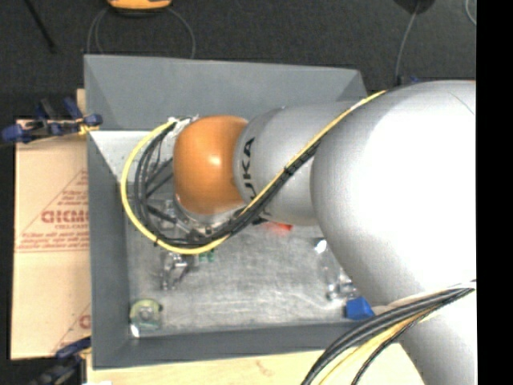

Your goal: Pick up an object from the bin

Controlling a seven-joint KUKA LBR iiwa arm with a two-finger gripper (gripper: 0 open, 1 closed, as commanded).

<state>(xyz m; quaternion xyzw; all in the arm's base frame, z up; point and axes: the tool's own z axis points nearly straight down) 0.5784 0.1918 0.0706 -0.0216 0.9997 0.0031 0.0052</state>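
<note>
1. A round pale disc [146, 315] lies in the near-left corner of the grey bin [108, 279], left of the gripper and nearer the camera, apart from it.
2. The gripper [171, 269] hangs under the orange wrist cover [204, 167], low over the bin's floor. I cannot tell whether it is spread or pressed together.
3. A small green thing [208, 256] lies just right of the gripper, closest to it, partly under the cables.
4. A red-orange thing [277, 228] peeps from under the arm [385, 199], farther right.
5. A clear shiny thing [335, 283] and a blue block [358, 308] lie well apart from the gripper, at the far right, near each other.
</note>
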